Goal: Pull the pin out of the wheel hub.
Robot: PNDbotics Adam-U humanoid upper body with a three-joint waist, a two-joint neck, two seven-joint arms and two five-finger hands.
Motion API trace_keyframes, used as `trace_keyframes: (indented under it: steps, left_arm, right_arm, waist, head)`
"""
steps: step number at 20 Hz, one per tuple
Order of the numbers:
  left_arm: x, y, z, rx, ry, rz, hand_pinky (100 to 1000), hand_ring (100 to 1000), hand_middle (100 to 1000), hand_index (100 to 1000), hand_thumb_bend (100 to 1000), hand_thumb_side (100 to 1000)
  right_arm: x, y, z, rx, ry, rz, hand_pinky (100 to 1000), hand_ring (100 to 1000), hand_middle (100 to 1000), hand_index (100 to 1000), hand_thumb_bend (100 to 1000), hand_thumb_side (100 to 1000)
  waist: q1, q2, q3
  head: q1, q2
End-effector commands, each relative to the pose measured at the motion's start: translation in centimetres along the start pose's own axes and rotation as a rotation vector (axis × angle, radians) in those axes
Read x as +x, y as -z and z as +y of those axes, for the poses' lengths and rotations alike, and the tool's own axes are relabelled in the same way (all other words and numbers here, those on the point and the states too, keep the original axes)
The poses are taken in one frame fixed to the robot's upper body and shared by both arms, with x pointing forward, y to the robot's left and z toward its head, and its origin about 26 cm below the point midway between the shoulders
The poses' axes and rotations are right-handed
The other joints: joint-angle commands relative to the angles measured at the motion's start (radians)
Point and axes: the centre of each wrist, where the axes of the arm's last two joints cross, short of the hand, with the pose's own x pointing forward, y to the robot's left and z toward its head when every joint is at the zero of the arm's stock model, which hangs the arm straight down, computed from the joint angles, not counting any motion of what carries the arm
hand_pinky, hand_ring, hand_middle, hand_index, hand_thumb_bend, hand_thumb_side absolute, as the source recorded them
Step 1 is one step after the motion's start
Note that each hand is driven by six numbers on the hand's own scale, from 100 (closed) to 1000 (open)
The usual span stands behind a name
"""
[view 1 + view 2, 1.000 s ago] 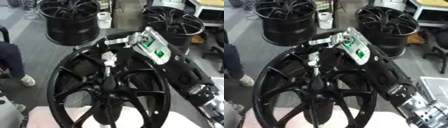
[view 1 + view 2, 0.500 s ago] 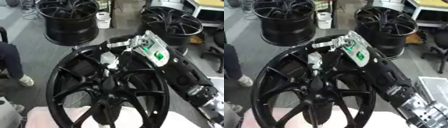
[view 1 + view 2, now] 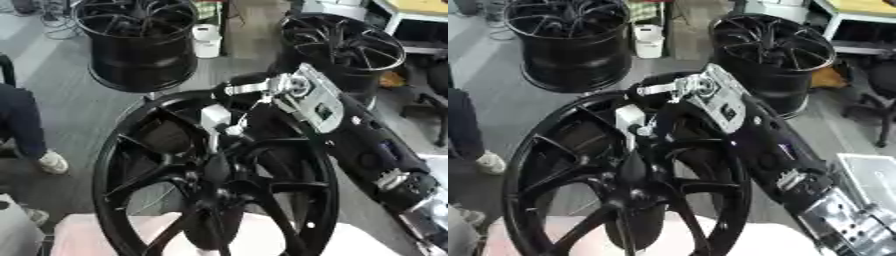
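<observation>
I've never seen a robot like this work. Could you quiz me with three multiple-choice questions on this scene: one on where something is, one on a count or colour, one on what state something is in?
1. Where does the robot's right hand reach?
A. Over the upper part of the big black spoked wheel in front
B. Down to the floor
C. Into the white bucket

2. How many other black wheels stand on the floor behind?
A. None
B. Two
C. Five

3. The pale pin above the hub is:
A. Lying on the floor
B. Under the right hand, its lower end still at the hub
C. Held by a person

Answers: 1 A, the arm comes from the right and ends above the wheel's top. 2 B, one far left, one far right. 3 B, it stands between hand and hub.
</observation>
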Motion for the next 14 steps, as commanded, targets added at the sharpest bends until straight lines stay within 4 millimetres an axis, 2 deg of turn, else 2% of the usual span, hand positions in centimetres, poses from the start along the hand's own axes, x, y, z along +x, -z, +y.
trace_keyframes:
  steps: [1, 4, 5, 8, 11, 12, 13, 14]
  left_arm:
    - [0.97, 0.36, 0.41, -0.007, 0.027, -0.028, 605, 657, 650, 708, 884, 543]
    - [0.96, 0.36, 0.4, -0.006, 0.026, -0.028, 605, 657, 650, 708, 884, 543]
    - [0.97, 0.36, 0.4, -0.006, 0.026, -0.028, 606, 657, 650, 708, 884, 543]
    - [0.98, 0.37, 0.4, -0.005, 0.026, -0.029, 606, 656, 650, 707, 885, 543]
    - [0.95, 0.36, 0.38, -0.006, 0.025, -0.028, 606, 656, 650, 708, 885, 543]
    - [0.95, 0.36, 0.37, -0.006, 0.025, -0.028, 606, 656, 650, 708, 885, 543]
    - [0.95, 0.36, 0.38, -0.006, 0.025, -0.028, 606, 656, 650, 708, 886, 543]
    - [0.95, 0.36, 0.38, -0.005, 0.025, -0.029, 606, 656, 650, 708, 886, 543]
  right_arm:
    - [-0.39, -1.33, -1.06, 0.019, -0.044, -0.002, 838, 912, 839, 912, 101, 337]
    - [-0.48, -1.35, -0.98, 0.019, -0.039, -0.001, 837, 910, 831, 908, 100, 329]
    - [-0.5, -1.35, -0.97, 0.019, -0.038, -0.001, 833, 902, 802, 888, 100, 279]
    - [-0.54, -1.48, -1.02, 0.011, -0.031, -0.002, 826, 888, 766, 859, 100, 246]
    - [-0.37, -1.59, -1.29, -0.002, -0.028, -0.008, 810, 855, 660, 778, 100, 174]
    - [-0.31, -1.65, -1.4, -0.008, -0.028, -0.011, 809, 851, 651, 770, 100, 169]
    - [-0.23, -1.73, -1.55, -0.015, -0.027, -0.014, 791, 820, 582, 711, 100, 131]
    - [-0.15, -1.84, -1.71, -0.028, -0.025, -0.017, 782, 807, 565, 693, 100, 115]
  waist:
    - [0.009, -0.011, 0.0]
    - [0.01, -0.011, 0.0]
    - [0.01, -0.011, 0.0]
    - [0.011, -0.01, 0.0]
    - [0.012, -0.009, 0.001]
    - [0.012, -0.009, 0.001]
    - [0.012, -0.009, 0.001]
    - [0.012, -0.009, 0.001]
  head:
    - [-0.003, -0.011]
    - [-0.001, -0.012]
    - [-0.001, -0.012]
    - [-0.002, -0.012]
    - [-0.004, -0.011]
    - [-0.004, -0.011]
    - [-0.004, -0.01]
    - [-0.004, -0.01]
